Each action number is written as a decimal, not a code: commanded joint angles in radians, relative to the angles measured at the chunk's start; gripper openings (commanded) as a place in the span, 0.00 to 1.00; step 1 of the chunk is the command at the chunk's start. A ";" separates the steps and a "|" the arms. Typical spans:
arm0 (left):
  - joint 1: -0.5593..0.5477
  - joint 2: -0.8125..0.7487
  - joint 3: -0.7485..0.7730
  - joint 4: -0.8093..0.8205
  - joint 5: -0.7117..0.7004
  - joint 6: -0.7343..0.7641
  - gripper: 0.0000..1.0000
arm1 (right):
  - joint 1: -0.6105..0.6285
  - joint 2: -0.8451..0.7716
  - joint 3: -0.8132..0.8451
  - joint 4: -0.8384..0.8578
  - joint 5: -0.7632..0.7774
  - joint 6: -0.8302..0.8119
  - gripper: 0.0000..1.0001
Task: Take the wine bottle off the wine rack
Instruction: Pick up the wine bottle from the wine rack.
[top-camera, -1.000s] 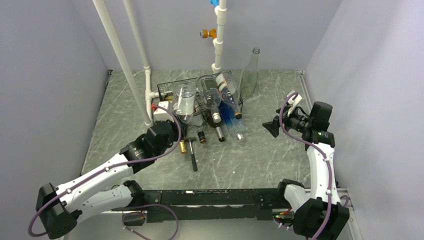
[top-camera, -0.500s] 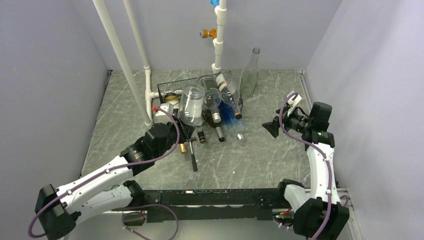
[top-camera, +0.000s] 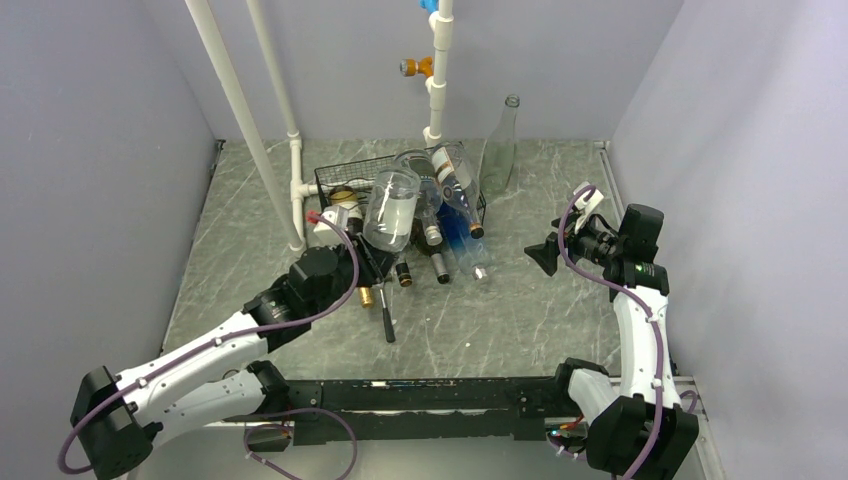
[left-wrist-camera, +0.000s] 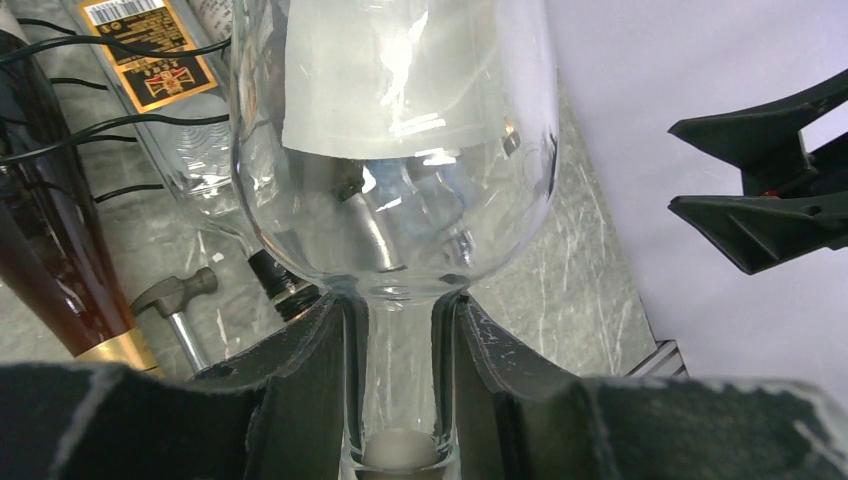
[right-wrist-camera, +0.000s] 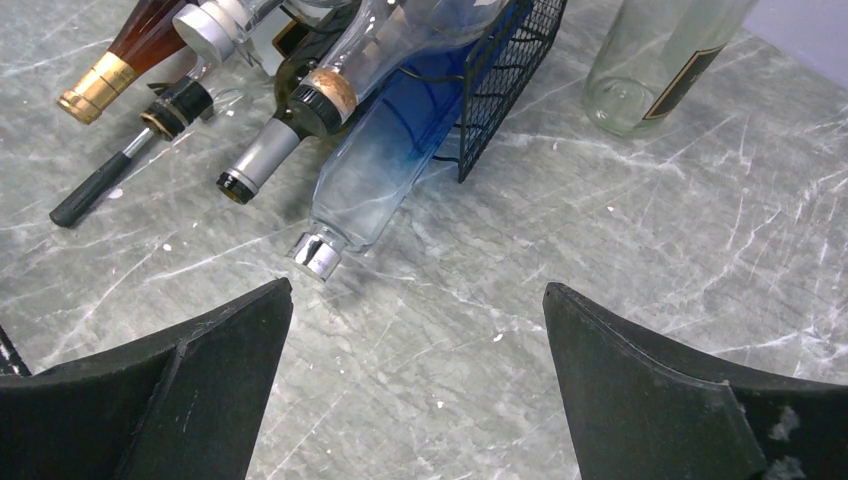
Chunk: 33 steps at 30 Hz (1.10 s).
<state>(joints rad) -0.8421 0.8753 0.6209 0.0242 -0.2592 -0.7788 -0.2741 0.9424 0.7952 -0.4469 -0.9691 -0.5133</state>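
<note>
Notably, the left gripper (left-wrist-camera: 400, 320) clamped the slim neck of the clear glass wine bottle (left-wrist-camera: 395, 150) near the black wire-mesh wine rack (top-camera: 335, 182), while the right gripper (right-wrist-camera: 417, 295) gaped empty.

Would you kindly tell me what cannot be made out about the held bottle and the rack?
- Top view: whether the clear bottle touches the wine rack; other bottles overlap it.
- Left wrist view: its base, beyond the top edge.
- Right wrist view: most of the rack, cut off above.
</note>
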 joint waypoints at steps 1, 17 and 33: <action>-0.003 -0.028 0.046 0.355 0.032 -0.009 0.00 | 0.002 -0.008 -0.001 0.037 -0.009 -0.004 1.00; -0.016 0.037 0.069 0.465 0.197 0.001 0.00 | 0.001 -0.016 0.033 -0.090 -0.164 -0.135 1.00; -0.064 0.104 0.116 0.546 0.330 0.020 0.00 | -0.005 -0.010 0.154 -0.363 -0.267 -0.375 1.00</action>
<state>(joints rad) -0.8917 1.0084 0.6212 0.2058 0.0174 -0.7979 -0.2752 0.9421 0.8635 -0.7055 -1.1736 -0.7734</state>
